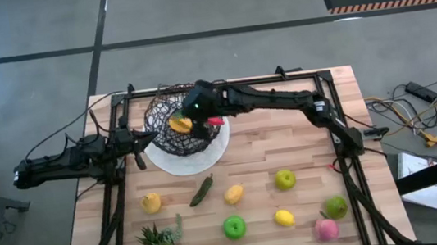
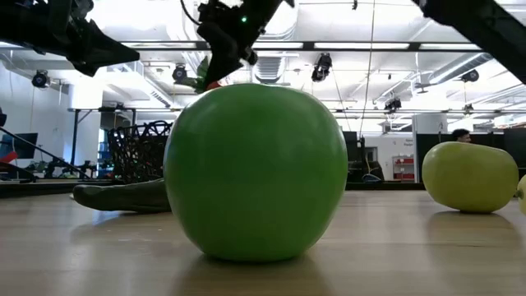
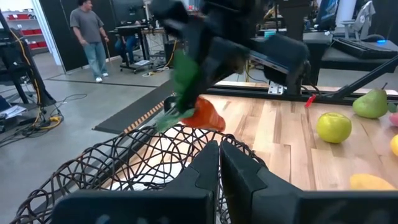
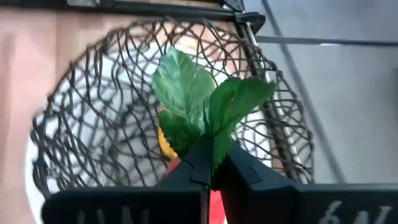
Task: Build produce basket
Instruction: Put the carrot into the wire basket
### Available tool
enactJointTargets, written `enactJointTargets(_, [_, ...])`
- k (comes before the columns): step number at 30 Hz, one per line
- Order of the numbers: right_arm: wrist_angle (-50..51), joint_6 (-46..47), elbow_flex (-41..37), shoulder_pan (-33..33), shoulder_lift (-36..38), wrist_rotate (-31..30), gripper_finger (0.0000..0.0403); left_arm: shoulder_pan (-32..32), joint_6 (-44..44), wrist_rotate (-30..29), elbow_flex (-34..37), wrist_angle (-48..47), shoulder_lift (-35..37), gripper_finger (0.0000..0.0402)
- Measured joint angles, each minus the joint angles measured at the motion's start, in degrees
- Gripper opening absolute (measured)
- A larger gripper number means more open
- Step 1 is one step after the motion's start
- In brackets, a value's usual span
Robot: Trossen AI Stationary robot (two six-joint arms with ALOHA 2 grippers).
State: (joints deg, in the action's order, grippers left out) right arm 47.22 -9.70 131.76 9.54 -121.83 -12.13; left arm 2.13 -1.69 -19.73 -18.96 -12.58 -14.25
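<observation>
One piece of produce, a red piece with green leafy top (image 3: 198, 112), is hanging over the basket (image 1: 175, 121) in the right claw (image 1: 201, 114). The claw is pinched fully closed on the leaves, as the right wrist view is showing: green leaves (image 4: 205, 106) fan out beyond the fingertips, with red visible behind them. The left claw (image 1: 134, 139) is closed and empty, waiting beside the basket's rim on the left side of the table (image 1: 305, 154).

Handling judgement: the piece is probably light, hollow toy plastic, and the leaves look thin and flexible. A grip on the leaves alone lets the body swing and twist, so a hold nearer the stem base would be steadier. The red body looks smooth and likely slippery.

Orientation: the left wrist view is showing the long axis tilted, the leafy end raised toward the claw and the red end pointing down and outward over the mesh. It is above the basket opening, apart from the wire.

The basket is sitting on the white plate (image 1: 214, 157), tilted toward one side. Its wire mesh looks stiff but light, so a dropped piece may shift it. An orange-yellow piece (image 1: 179, 125) is already lying inside.

Remaining produce is lying on the table nearer the front: a dark green pepper (image 1: 202, 191), a green apple (image 1: 234, 227), a lemon (image 1: 284, 217) and others.
</observation>
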Motion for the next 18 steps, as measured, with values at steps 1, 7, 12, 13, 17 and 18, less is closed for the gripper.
enactJointTargets(1, [0.01, 0.67, 0.63, 0.43, -0.31, 0.98, 0.0008, -0.01, 0.00, 0.00, 0.00, 0.00, 0.01, 0.0000])
enactJointTargets(7, [-5.01, 3.57, 0.82, 1.54, -0.54, 1.90, 0.0008, 0.00, 0.00, 0.00, 0.83, 0.06, 0.03, 0.0000])
enactJointTargets(12, [-7.59, 7.28, 0.02, 3.19, -0.29, 2.09, 0.0008, 0.00, -0.02, 0.00, 2.76, 1.57, 0.15, 0.0000])
enactJointTargets(13, [-7.22, 8.15, -0.60, 3.62, -0.21, 2.15, 0.0008, 0.00, -0.02, -0.01, 3.12, 2.03, 0.16, 0.0000])
enactJointTargets(17, [-4.37, 11.14, -3.09, 5.13, -0.23, 4.75, 0.0008, 0.00, -0.02, 0.00, 4.00, 3.04, 0.10, 0.0000])
enactJointTargets(18, [-4.11, 11.71, -3.58, 5.43, -0.26, 6.23, 0.0008, 0.00, -0.02, 0.00, 4.00, 3.06, 0.10, 0.0000])
